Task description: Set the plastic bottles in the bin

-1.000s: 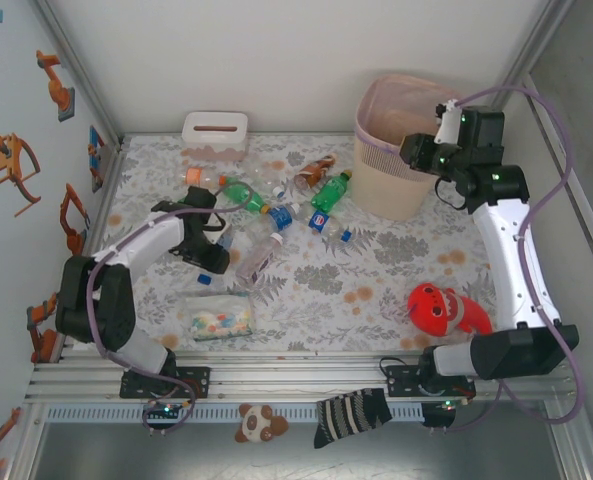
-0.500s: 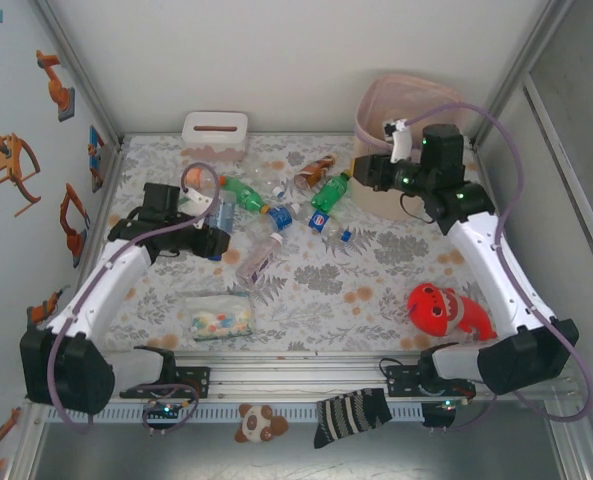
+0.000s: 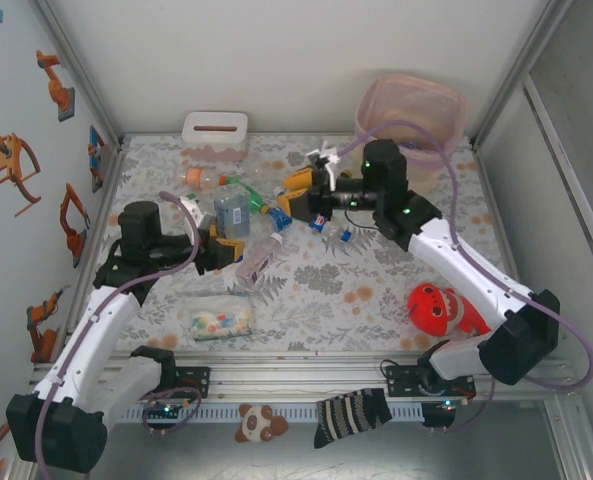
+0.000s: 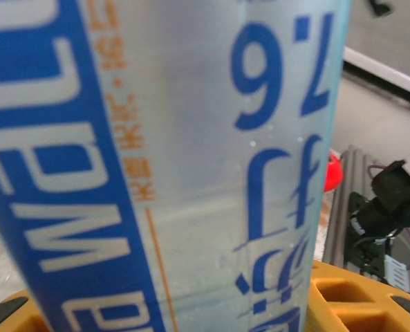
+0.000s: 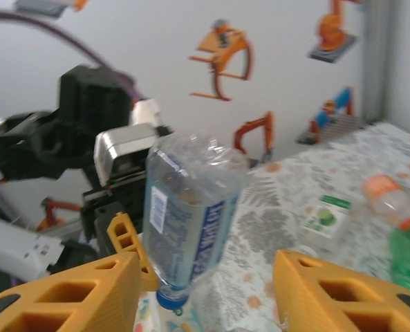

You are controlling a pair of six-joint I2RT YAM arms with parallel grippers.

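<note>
Evidently a handover is under way: the left gripper [image 3: 220,245] is clamping a clear blue-labelled bottle [image 3: 231,213] cap-down above the table's left middle, and the right gripper [image 3: 296,195] is facing it with its fingers apart. The right one should be closing squarely on the bottle's body, clear of the left fingers [image 5: 125,235], before any release. The bin [image 3: 421,100] is standing at the far right, well apart from the left gripper, and its contents cannot be told, while other bottles [image 3: 259,258] are lying loose on the table.

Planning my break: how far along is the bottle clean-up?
Done: nothing confirmable; the bin hides its bottom. In hand: the left gripper holds a blue-labelled bottle aloft; the right gripper is open. Left: several bottles lie on the table.
</note>
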